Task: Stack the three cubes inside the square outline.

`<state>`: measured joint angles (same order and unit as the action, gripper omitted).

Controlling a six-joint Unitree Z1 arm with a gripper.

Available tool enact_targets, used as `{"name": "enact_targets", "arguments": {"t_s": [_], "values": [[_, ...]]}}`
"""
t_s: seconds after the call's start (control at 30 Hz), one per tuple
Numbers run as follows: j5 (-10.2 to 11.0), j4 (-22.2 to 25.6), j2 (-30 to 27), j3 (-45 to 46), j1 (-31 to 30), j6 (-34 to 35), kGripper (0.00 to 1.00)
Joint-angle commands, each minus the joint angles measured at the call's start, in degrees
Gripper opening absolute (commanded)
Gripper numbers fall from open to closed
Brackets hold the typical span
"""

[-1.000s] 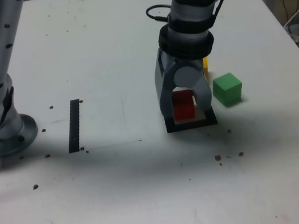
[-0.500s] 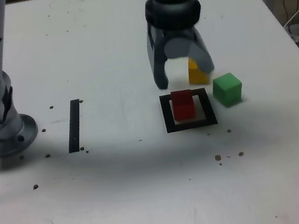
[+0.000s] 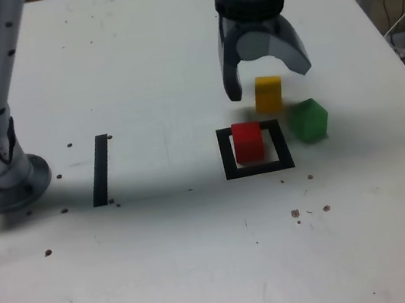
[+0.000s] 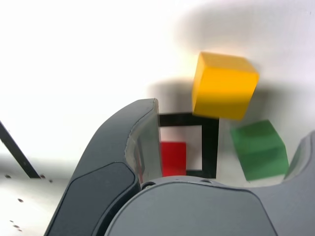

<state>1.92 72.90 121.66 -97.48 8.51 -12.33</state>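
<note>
A: Exterior view, entry one. Red cube [image 3: 248, 142] stood inside the square outline [image 3: 259, 168], toward its left half in that view. A second ago the jaws enclosed it there; since then the gripper [image 3: 269, 82] had lifted and moved back beyond the outline, jaws spread wide and empty.

B: Entry two, same view?

A: Yellow cube [image 3: 268, 94] on the tabletop [image 3: 149, 67], just beyond the outline's far right corner, directly under the spread jaws. Green cube [image 3: 308, 120] just right of the outline, near the yellow one; it stood in the same pose as half a second ago. Black strip [image 3: 100, 169] well apart on the exterior view's left.

B: Wrist view?

A: Yellow cube [image 4: 224, 85] ahead between the jaws, untouched. Green cube [image 4: 259, 149] blurred beside it. Red cube [image 4: 173, 158] within the outline [image 4: 211, 142], partly hidden behind one jaw.

B: Meaning for the task?

A: By judgement: first cube placed, two remaining. Yellow looked the next pick; it would need lowering squarely onto the red.
</note>
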Motion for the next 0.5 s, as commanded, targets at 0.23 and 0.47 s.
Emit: {"name": "enact_targets", "arguments": {"t_s": [0.23,0.47], "values": [[-0.2,0.5,4.8,-2.4,1.9,-5.4,0.99],[-0.6,2.6,8.1,-4.8,2.6,-7.6,0.9]]}}
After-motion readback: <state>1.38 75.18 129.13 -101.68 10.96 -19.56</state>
